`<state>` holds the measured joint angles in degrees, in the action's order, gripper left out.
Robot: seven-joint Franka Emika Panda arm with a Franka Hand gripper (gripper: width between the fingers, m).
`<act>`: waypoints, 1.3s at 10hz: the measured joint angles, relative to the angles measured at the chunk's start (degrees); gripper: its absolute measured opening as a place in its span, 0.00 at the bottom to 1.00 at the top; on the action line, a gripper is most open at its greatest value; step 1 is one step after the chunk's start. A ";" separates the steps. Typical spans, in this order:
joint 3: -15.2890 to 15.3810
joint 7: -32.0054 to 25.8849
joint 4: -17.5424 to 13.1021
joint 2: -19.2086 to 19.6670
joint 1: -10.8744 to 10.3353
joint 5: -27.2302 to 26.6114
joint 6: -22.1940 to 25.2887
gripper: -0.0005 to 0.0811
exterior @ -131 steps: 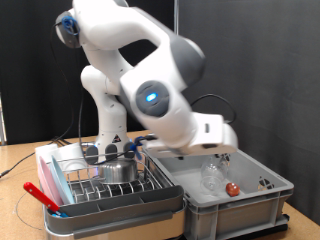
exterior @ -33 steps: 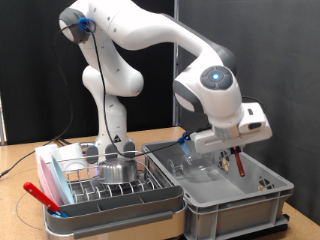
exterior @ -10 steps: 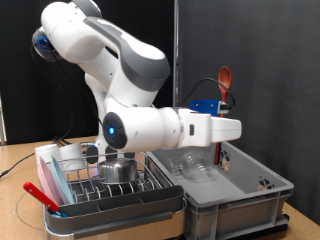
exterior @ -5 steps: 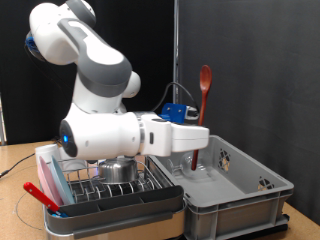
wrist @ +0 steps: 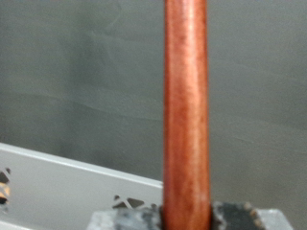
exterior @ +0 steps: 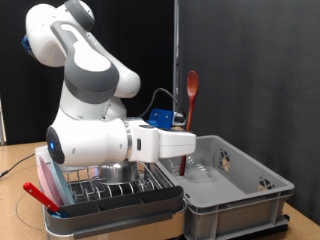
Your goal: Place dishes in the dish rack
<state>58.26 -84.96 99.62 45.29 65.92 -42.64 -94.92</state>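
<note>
A wooden spoon (exterior: pixel 190 100) is being pinched by its handle in the gripper (exterior: pixel 186 143), above the seam between the dish rack (exterior: pixel 110 188) and the grey crate (exterior: pixel 232 187). It is being held upright, bowl topmost, long axis vertical. It is judged light, stiff, not fragile; the mid-handle hold looks sound.

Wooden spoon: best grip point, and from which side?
The straight handle, as now: the gripper clamps the wooden spoon near the middle of its handle, from the exterior view's left. The spoon stands upright, bowl on top; the even round shaft suits flat fingers better than the wide bowl.
</note>
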 joint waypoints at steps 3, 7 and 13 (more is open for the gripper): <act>-0.18 0.30 0.09 0.06 -0.05 -0.15 0.80 0.13; -2.45 6.73 -3.20 4.11 -0.59 -0.69 5.42 0.13; -7.13 14.74 -11.14 8.98 -4.43 3.30 9.32 0.13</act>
<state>51.13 -70.22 88.47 54.27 61.49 -39.34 -85.59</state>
